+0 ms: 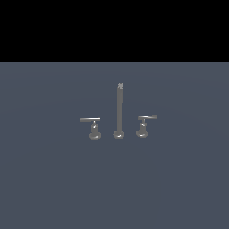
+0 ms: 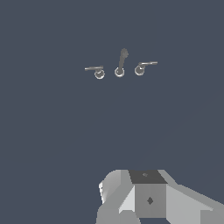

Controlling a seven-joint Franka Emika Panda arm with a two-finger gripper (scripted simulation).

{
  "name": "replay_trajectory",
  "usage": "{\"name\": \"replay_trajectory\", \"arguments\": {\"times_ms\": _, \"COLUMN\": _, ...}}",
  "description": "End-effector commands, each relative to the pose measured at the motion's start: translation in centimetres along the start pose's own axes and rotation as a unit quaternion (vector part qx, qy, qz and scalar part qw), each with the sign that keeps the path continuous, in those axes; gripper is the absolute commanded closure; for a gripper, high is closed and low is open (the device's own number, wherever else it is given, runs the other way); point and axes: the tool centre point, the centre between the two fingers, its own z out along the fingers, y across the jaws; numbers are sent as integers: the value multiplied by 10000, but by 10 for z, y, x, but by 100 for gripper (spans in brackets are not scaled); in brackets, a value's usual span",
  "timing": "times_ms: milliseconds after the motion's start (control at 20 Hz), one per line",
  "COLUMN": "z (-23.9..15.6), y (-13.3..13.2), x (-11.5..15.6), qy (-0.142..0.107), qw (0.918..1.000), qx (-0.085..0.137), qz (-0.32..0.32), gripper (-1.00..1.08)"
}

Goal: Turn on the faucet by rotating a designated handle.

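The faucet is a small grey metal three-piece set on the flat grey floor. Its tall thin spout rod (image 1: 119, 109) stands upright with a star-like tip. The handle (image 1: 90, 119), a thin level bar on a bell-shaped base, is at the exterior view's left of the spout. The twin lever (image 1: 147, 117), its bar slightly tilted up, is at the right. In the wrist view the handle (image 2: 93, 68), the spout (image 2: 122, 60) and the twin lever (image 2: 147, 64) are far off. Only the grey body of my gripper (image 2: 148, 199) shows, well apart from the faucet. Its fingertips are not visible.
The grey floor (image 1: 44, 179) spreads around the faucet on all sides. A black band fills the top of the exterior view. The arm does not show in the exterior view.
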Motion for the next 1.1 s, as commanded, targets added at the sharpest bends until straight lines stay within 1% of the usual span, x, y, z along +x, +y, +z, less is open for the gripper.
{"name": "replay_trajectory", "arguments": {"times_ms": 0, "z": 6, "y": -4, "x": 2, "qy": -3, "qw": 9999, "qx": 0, "qz": 110, "gripper": 108}}
{"name": "replay_trajectory", "arguments": {"times_ms": 300, "z": 29, "y": -20, "x": 9, "qy": -7, "qw": 9986, "qx": 0, "qz": 533, "gripper": 108}}
{"name": "replay_trajectory", "arguments": {"times_ms": 550, "z": 55, "y": -38, "x": 20, "qy": -12, "qw": 9946, "qx": 1, "qz": 1033, "gripper": 108}}
{"name": "replay_trajectory", "arguments": {"times_ms": 800, "z": 85, "y": -56, "x": 34, "qy": -17, "qw": 9876, "qx": 3, "qz": 1573, "gripper": 108}}
{"name": "replay_trajectory", "arguments": {"times_ms": 1050, "z": 114, "y": -73, "x": 49, "qy": -22, "qw": 9775, "qx": 7, "qz": 2109, "gripper": 108}}
